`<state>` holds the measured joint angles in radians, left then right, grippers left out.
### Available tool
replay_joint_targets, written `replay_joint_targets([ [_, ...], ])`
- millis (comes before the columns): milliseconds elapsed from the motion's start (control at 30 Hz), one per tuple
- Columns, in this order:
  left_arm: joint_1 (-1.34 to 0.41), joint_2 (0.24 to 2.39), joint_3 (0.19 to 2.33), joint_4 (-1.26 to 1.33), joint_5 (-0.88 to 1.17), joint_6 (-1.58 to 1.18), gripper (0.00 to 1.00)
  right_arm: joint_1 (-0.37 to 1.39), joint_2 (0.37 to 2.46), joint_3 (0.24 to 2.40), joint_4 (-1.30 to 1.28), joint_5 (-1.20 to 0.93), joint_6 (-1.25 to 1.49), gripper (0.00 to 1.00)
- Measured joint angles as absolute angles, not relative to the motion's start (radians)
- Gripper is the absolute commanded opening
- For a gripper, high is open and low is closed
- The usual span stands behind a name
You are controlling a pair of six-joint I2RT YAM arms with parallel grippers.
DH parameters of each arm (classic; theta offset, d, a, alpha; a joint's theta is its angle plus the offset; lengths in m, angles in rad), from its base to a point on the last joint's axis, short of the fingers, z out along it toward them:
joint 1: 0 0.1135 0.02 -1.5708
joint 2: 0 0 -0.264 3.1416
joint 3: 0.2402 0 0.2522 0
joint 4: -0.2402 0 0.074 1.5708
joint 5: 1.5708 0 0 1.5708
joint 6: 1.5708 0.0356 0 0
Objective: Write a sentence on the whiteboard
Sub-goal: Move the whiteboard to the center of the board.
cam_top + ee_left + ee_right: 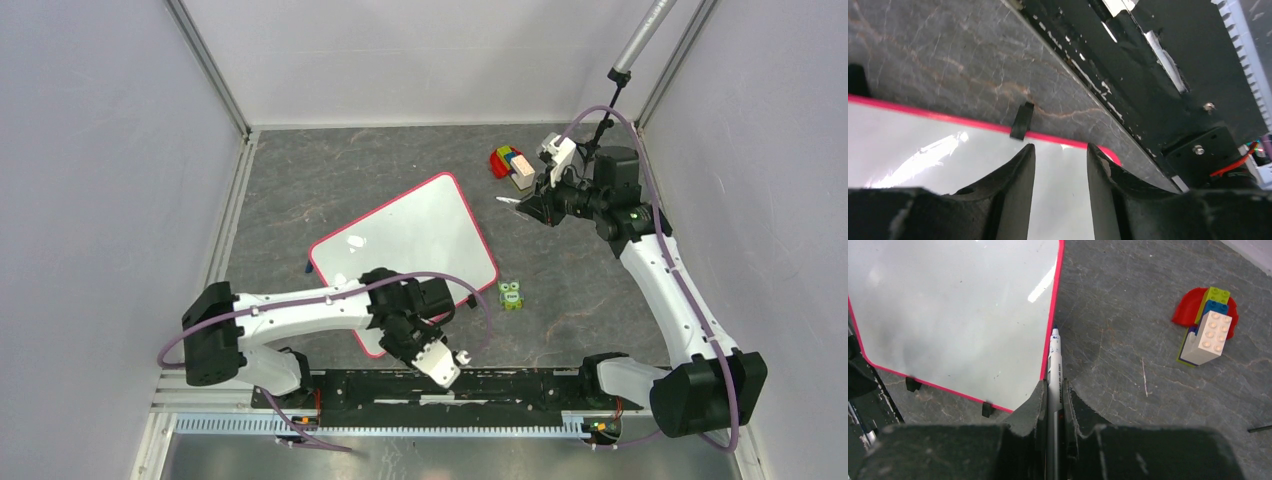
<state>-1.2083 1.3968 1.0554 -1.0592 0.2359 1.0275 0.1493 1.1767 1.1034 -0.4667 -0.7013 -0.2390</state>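
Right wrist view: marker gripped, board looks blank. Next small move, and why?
Probably carry the right gripper toward the white, pink-rimmed whiteboard and lower: the white marker pen it clamps points just past the board's edge, over grey table, and no writing shows.

We saw the left arm (320,305) lying across the near corner of the whiteboard (410,230). Open table (300,185) lay left of it and beyond; the block pile (512,165) and a green figure (511,294) stood to its right.
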Motion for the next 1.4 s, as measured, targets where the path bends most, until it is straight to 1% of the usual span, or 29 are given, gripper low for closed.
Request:
replay_joint_targets([
  [233, -1.264, 1.481, 0.991, -0.918, 0.209, 1.057, 0.46, 0.141, 1.163, 1.036, -0.413, -0.673, -0.224, 0.0],
  [467, -1.271, 1.581, 0.988, -0.823, 0.154, 1.102, 0.44, 0.139, 1.123, 1.003, -0.378, -0.698, -0.224, 0.0],
  [833, -1.271, 1.68, 0.995, -0.844, 0.039, 1.188, 0.37, 0.135, 1.123, 1.003, -0.376, -0.716, -0.234, 0.0],
  [867, -1.27, 1.686, 0.998, -0.848, 0.034, 1.19, 0.35, 0.135, 1.123, 1.003, -0.376, -0.717, -0.236, 0.0],
  [933, -1.269, 1.694, 1.004, -0.854, 0.026, 1.192, 0.28, 0.135, 1.123, 1.003, -0.376, -0.719, -0.237, 0.0],
  [1067, -1.269, 1.715, 1.023, -0.877, 0.012, 1.206, 0.1, 0.135, 1.123, 1.003, -0.376, -0.725, -0.24, 0.0],
  [1167, -1.268, 1.739, 1.05, -0.897, 0.009, 1.213, 0.03, 0.134, 1.123, 1.003, -0.377, -0.729, -0.241, 0.0],
  [1400, -1.269, 1.797, 1.13, -0.91, 0.0, 1.228, 0.03, 0.123, 1.126, 1.003, -0.382, -0.739, -0.251, 0.0],
])
